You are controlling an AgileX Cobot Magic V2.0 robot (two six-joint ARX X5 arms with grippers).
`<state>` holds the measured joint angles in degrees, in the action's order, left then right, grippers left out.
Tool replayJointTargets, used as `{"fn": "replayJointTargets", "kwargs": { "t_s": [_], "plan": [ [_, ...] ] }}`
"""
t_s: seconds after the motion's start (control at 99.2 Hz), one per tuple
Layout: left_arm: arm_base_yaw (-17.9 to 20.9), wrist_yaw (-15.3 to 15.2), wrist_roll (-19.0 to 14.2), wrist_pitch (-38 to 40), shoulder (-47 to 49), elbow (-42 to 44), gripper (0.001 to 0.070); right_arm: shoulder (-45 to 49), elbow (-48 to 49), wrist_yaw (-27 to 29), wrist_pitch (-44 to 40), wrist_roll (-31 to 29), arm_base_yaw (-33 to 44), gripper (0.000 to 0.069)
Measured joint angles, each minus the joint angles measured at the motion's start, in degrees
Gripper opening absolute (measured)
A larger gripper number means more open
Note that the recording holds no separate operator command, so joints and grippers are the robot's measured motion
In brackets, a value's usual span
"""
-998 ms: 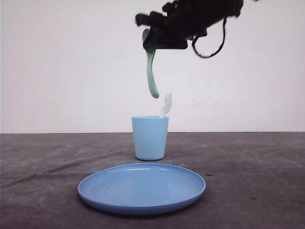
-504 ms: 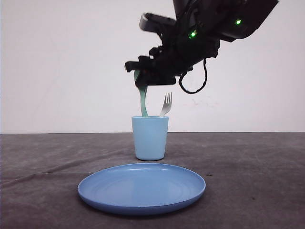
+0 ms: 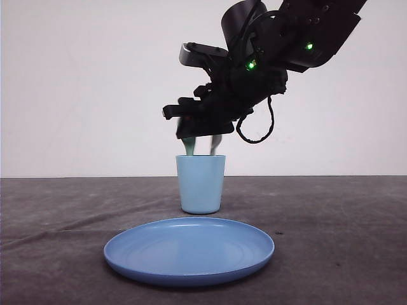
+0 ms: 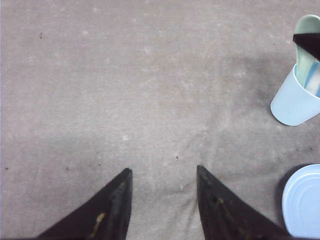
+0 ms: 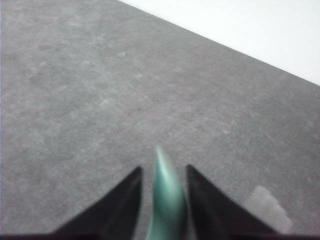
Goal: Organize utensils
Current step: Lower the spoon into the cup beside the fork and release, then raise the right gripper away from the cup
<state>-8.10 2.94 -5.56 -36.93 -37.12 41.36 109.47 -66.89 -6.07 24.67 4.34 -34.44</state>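
Note:
The mint-green spoon (image 3: 189, 147) hangs upright from my right gripper (image 3: 187, 130), its lower end inside the light blue cup (image 3: 200, 184). In the right wrist view the spoon (image 5: 166, 192) sits between the two fingers of the right gripper (image 5: 163, 168), which is shut on it. Part of the white fork (image 3: 217, 145) shows standing in the cup, just behind the gripper. In the left wrist view the spoon's bowl (image 4: 306, 26) sticks up over the cup (image 4: 295, 102). My left gripper (image 4: 163, 169) is open over bare cloth, well away from the cup.
A round blue plate (image 3: 189, 251) lies in front of the cup, near the table's front edge; its rim (image 4: 302, 200) also shows in the left wrist view. Grey cloth covers the table, and a white wall stands behind it.
My right gripper has come down and slightly left, lowering the spoon from high above the cup until its lower end is inside the cup. The fork is now mostly hidden behind the gripper.

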Motion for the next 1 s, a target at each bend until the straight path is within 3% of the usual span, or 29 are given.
{"fn": "replayJointTargets", "kwargs": {
  "t_s": [0.161,0.343,0.494,0.786,0.998],
  "plan": [
    [0.0,0.0,0.0,0.0,0.0,0.0,0.0229,0.0,0.0,0.0,0.0,0.0,-0.5,0.0331],
    [0.0,0.0,0.0,0.0,0.0,0.0,0.0229,-2.3,0.0,0.0,-3.8,0.0,-1.0,0.0347],
    [0.0,0.0,0.0,0.0,0.0,0.0,0.0229,-10.0,0.0,0.1,-9.5,0.0,-1.1,0.0347],
    [0.0,0.0,0.0,0.2,0.0,0.0,0.0229,-24.8,0.0,0.3,-29.7,-1.0,-0.7,0.0347],
    [0.0,0.0,0.0,0.3,0.0,0.0,0.0229,-33.3,0.1,4.3,-43.0,-1.6,1.1,0.0347]
  ]
}}
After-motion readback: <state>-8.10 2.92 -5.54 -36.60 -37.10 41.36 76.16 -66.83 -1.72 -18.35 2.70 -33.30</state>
